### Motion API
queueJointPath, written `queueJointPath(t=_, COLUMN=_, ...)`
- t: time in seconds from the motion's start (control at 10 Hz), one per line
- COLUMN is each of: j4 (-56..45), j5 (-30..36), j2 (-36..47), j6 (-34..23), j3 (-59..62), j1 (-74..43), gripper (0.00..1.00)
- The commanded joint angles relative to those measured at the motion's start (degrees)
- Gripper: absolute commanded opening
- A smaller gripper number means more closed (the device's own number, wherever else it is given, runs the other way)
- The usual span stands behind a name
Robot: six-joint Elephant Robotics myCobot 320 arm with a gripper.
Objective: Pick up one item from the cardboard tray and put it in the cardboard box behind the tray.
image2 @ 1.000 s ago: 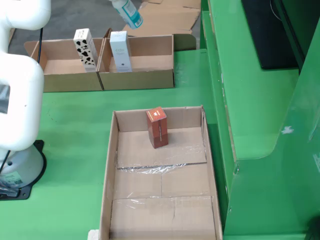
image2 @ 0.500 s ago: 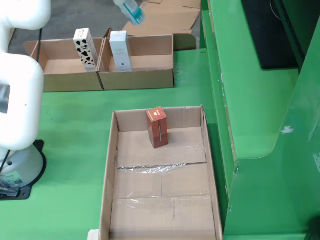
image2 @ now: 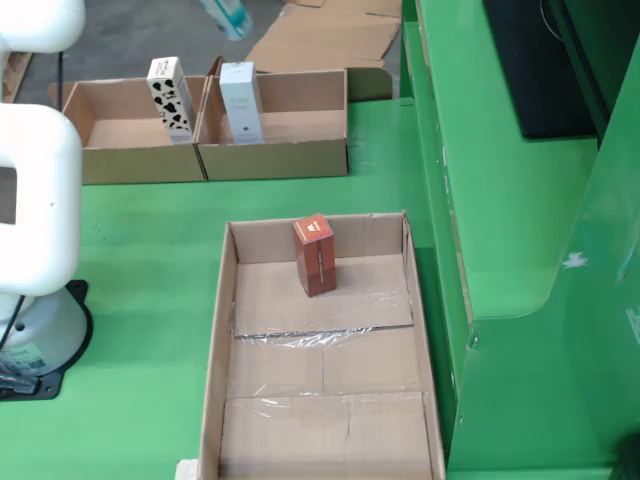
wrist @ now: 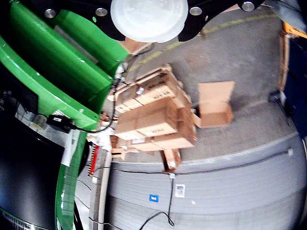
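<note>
Teal-white bottle (image2: 225,17) hangs high, claw out of sight.

Carton (image2: 316,255) upright in tray (image2: 222,330), two boxes (image2: 270,148) side by side behind it, each holding a carton

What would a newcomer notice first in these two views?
In the fixed view, a lone red-orange carton stands upright at the far end of the long cardboard tray on the green table. Behind it, two open boxes each hold one upright carton: cow-patterned on the left, white on the right. The gripper view looks out over stacked cardboard boxes on a grey floor.
</note>
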Motion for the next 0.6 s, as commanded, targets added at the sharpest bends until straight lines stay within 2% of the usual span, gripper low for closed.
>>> queueJointPath(t=0.0, j4=-15.28, j5=4.08, j2=3.11, j6=1.7, j3=1.58, j1=6.86, gripper=0.0)
queueJointPath(t=0.1, j4=-15.28, j5=4.08, j2=3.11, j6=1.7, j3=1.58, j1=6.86, gripper=0.0)
queueJointPath(t=0.3, j4=-11.14, j5=0.57, j2=-0.38, j6=2.79, j3=1.58, j1=16.08, gripper=0.0)
queueJointPath(t=0.4, j4=-3.97, j5=-2.41, j2=-3.48, j6=1.88, j3=1.58, j1=19.75, gripper=0.0)
queueJointPath(t=0.5, j4=16.94, j5=-8.0, j2=-11.17, j6=-4.35, j3=1.58, j1=24.48, gripper=0.0)
